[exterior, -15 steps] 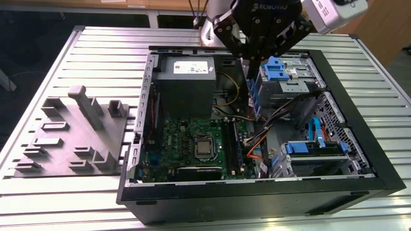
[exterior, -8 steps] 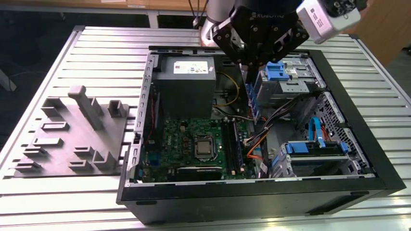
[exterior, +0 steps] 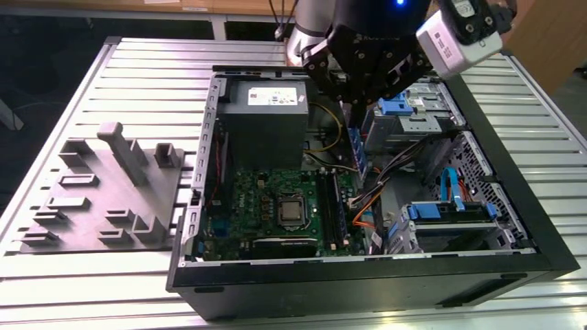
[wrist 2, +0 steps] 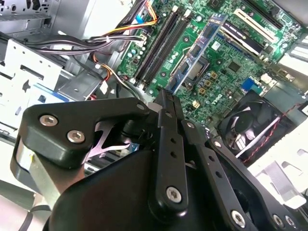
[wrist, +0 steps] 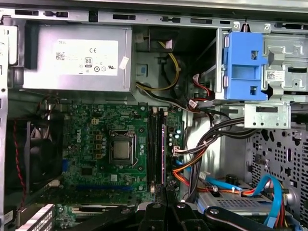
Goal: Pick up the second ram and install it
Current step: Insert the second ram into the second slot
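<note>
end effector (wrist 2: pixel 166 98) clamped on second ram (wrist 2: pixel 195 53) | ram juts out past it | nr mem slots (wrist 2: pixel 159 45)

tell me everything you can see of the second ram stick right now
The second ram is a long, thin, flat board, bluish with a pale label and dark chips. The gripper is shut on one end and the rest juts out free. In the exterior view it hangs roughly upright inside the open case, by the memory slots; whether it touches them is unclear.
</note>
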### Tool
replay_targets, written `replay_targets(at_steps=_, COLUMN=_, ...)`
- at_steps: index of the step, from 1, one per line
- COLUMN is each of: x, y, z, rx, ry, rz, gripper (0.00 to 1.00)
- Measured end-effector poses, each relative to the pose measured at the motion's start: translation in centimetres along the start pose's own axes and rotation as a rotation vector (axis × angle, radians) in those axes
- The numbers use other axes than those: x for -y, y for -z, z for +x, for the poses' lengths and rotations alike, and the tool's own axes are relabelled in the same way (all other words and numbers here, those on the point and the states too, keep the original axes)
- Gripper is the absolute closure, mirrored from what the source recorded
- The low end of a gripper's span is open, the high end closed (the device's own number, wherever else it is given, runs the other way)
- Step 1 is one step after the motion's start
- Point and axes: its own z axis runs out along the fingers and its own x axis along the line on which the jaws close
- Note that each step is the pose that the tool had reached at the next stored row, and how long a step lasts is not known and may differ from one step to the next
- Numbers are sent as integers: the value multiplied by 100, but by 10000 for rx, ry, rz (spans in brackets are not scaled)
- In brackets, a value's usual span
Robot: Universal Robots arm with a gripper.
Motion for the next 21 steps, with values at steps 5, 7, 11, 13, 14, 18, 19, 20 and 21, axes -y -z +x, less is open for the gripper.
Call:
replay_targets(at_steps=5, x=0, y=-71, z=3, rx=0, ry=39, rz=-1, gripper=89)
replay_targets(at_steps=7, x=0, y=-100, z=4, rx=-1, ry=56, rz=-1, gripper=89)
replay_targets(at_steps=11, x=1, y=-157, z=7, rx=0, ry=108, rz=-4, gripper=89)
replay_targets(at_steps=13, x=1, y=-193, z=8, rx=-1, ry=138, rz=-5, gripper=89)
replay_targets(at_steps=14, x=1, y=-213, z=9, rx=-1, ry=152, rz=-6, gripper=89)
replay_targets(at_steps=18, x=2, y=-284, z=12, rx=-1, ry=199, rz=-7, gripper=89)
replay_targets(at_steps=19, x=2, y=-303, z=13, rx=-1, ry=211, rz=-9, gripper=89)
replay_targets(at_steps=20, x=2, y=-321, z=14, rx=-1, ry=221, rz=-9, gripper=89)
replay_targets(at_steps=21, x=2, y=-340, z=15, rx=-1, ry=233, rz=-10, gripper=89)
